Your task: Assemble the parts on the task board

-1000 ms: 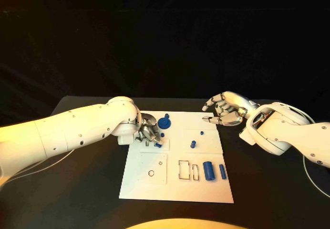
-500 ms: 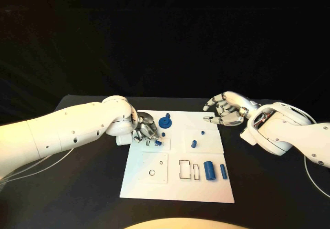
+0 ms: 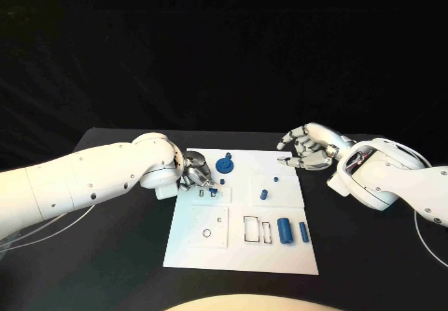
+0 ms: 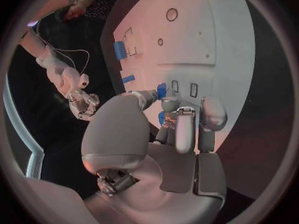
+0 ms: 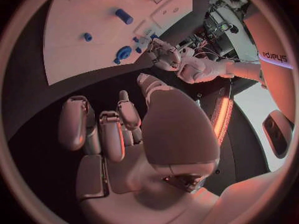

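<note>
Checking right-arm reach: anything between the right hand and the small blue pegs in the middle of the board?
Nothing visible. The right hand hovers off the task board at its far right corner; bare board lies between it and the blue pegs.

Over the last second the left robot hand (image 3: 194, 175) has drawn back a little toward the task board's (image 3: 241, 258) left edge, and the left arm (image 3: 89, 181) has stayed at about the same height over the surface, its fingers (image 4: 185, 129) still by the small blue part (image 3: 213, 192).
</note>
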Motion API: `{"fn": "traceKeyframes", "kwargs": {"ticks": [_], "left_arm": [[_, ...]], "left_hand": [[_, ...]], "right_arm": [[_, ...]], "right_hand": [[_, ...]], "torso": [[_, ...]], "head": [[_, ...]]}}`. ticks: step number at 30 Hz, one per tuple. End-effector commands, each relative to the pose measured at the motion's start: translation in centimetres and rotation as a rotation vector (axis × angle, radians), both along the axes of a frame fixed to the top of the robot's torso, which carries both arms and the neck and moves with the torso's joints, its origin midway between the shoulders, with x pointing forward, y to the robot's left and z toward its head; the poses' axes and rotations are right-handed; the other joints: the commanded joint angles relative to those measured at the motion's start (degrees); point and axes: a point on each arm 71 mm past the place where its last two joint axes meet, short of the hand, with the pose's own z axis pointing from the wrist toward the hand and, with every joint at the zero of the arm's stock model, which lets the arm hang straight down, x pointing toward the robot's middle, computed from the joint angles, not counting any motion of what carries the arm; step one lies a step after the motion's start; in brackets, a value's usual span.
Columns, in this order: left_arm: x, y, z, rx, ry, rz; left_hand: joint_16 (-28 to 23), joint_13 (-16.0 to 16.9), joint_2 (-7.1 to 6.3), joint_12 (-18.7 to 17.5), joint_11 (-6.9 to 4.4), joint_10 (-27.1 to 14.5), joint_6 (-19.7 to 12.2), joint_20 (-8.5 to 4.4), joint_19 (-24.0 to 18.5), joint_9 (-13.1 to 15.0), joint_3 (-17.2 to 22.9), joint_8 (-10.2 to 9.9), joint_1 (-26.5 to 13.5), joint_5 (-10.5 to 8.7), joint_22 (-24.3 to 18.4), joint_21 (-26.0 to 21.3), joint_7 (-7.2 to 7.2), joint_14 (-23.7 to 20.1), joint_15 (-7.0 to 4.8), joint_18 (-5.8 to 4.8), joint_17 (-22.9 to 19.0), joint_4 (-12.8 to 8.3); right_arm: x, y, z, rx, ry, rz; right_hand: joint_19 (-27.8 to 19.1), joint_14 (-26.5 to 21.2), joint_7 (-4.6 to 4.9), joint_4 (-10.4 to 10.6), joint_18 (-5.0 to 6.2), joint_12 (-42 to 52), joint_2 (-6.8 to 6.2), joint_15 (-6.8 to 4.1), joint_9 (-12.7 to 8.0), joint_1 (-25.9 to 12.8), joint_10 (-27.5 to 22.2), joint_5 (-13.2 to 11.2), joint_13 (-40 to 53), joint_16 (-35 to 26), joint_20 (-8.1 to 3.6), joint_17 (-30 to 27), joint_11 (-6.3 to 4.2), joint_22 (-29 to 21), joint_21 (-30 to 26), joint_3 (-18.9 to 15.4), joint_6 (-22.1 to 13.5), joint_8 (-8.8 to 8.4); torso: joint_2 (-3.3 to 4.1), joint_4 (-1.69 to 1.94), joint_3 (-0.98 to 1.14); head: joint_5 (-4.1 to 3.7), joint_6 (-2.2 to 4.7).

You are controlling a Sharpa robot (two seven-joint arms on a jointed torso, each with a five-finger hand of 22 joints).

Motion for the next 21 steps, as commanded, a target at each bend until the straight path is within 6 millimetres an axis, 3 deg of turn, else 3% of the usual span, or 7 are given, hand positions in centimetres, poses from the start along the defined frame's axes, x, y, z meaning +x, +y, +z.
{"fn": "traceKeyframes", "kwargs": {"ticks": [1,10,21], "left_arm": [[0.27,-0.11,0.43,0.075,-0.134,-0.024],[0.09,-0.59,0.16,0.122,-0.170,-0.055],[-0.21,-1.04,-0.25,0.143,-0.139,-0.091]], "left_hand": [[0.2,0.2,-0.11,0.3,0.00,0.6,1.5,0.01,0.5,5.2,9.4,0.2,-0.7,0.05,0.3,0.4,-1.02,3.6,-0.43,-1.08,6.4,-8.9],[0.1,0.8,-0.67,0.6,-0.13,1.3,1.9,-0.14,1.2,5.4,10.8,0.3,-1.4,0.09,1.2,0.8,-1.14,3.6,-0.56,-1.25,6.3,-9.6],[0.1,1.3,-0.94,1.0,-0.20,1.8,2.1,-0.20,1.6,5.5,11.3,0.4,-1.9,0.06,1.7,1.0,-1.22,3.6,-0.62,-1.35,6.3,-9.8]], "right_arm": [[-0.05,0.11,-0.06,-0.008,-0.002,0.018],[-0.03,0.14,-0.09,-0.008,-0.001,0.018],[-0.04,0.24,-0.16,-0.009,0.001,0.021]], "right_hand": [[-0.5,4.1,-0.03,0.1,1.17,-0.4,0.27,-0.47,-0.1,-0.4,-0.3,0.4,-0.1,-0.2,0.07,7.8,-0.13,4.1,-0.4,-0.2,-0.4,0.25],[-0.4,4.1,-0.04,0.1,1.15,-0.4,0.27,-0.47,-0.1,-0.4,-0.3,0.4,-0.1,-0.2,0.07,7.9,-0.13,4.2,-0.3,-0.2,-0.4,0.27],[-0.4,4.1,-0.04,0.1,1.15,-0.4,0.27,-0.47,-0.1,-0.4,-0.3,0.4,-0.1,-0.2,0.07,7.9,-0.13,4.2,-0.3,-0.2,-0.4,0.27]], "torso": [[-0.06,0.06,0.01],[-0.07,-0.11,-0.06],[0.02,-0.05,-0.06]], "head": [[0.26,-0.20],[0.43,-0.25],[0.33,-0.20]]}}
